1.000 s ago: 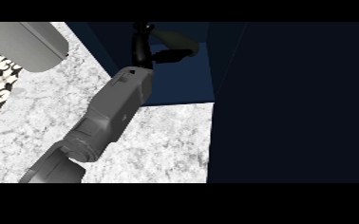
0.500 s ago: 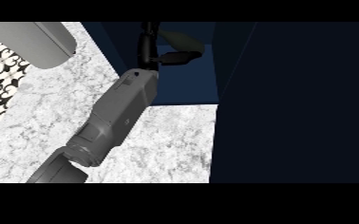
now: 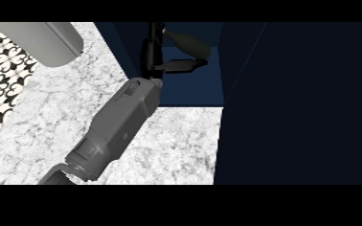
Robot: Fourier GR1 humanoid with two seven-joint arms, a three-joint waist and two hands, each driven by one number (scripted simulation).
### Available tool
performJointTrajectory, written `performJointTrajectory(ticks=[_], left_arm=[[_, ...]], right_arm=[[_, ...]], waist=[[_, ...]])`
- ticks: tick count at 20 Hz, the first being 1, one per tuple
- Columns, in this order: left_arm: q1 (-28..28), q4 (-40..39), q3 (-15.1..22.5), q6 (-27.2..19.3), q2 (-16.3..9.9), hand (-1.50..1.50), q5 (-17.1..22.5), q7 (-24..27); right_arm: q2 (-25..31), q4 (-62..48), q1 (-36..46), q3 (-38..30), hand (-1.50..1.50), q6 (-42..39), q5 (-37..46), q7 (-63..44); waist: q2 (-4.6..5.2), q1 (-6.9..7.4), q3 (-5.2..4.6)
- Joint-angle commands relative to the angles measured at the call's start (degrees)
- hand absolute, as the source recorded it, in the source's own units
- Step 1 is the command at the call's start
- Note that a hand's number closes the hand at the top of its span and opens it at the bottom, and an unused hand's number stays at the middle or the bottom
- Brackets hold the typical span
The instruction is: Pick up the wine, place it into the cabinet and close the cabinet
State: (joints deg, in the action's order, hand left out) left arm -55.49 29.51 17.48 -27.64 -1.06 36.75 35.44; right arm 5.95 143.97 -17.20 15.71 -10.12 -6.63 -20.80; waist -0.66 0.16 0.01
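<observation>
Grey forearm up over the marble counter into the dark blue cabinet, black hand inside, wine a dark rounded shape beside the thumb, fingers' state unclear, grey appliance at counter's far left.

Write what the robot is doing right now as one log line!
view: head | robot hand: inside open dark blue cabinet | bottle: not clearly visible | other hand: out of view | counter: marble

White marbled counter, dark blue cabinet apparently standing on it
</observation>
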Motion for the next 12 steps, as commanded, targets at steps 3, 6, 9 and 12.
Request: performJointTrajectory(ticks=[3, 6, 9, 12], left_arm=[[7.9, 14.3, 3.13, -0.26, -3.3, -1.5, -1.23, -5.42], [13.03, 21.97, 6.26, -2.38, -2.31, -1.5, -2.26, -7.91], [20.42, 29.54, 8.42, -3.32, -1.16, -1.5, -3.07, -6.08], [22.64, 38.83, 8.85, -4.88, -4.61, -1.5, -2.83, -11.78]], right_arm=[[0.27, 11.18, -3.04, 0.1, -1.5, 1.73, -3.23, -4.58], [0.11, 11.62, -4.0, 2.74, -1.5, 1.65, -1.41, -4.1], [-0.33, 10.97, -1.17, 3.31, -1.5, 2.73, -0.64, -4.55], [0.62, 11.09, 1.12, 0.59, -1.5, 2.93, -2.48, -6.25]], waist=[[-0.38, 0.95, 0.01], [-0.54, 0.95, 0.0], [-0.17, 0.92, -0.04], [-0.01, 0.88, -0.02]])
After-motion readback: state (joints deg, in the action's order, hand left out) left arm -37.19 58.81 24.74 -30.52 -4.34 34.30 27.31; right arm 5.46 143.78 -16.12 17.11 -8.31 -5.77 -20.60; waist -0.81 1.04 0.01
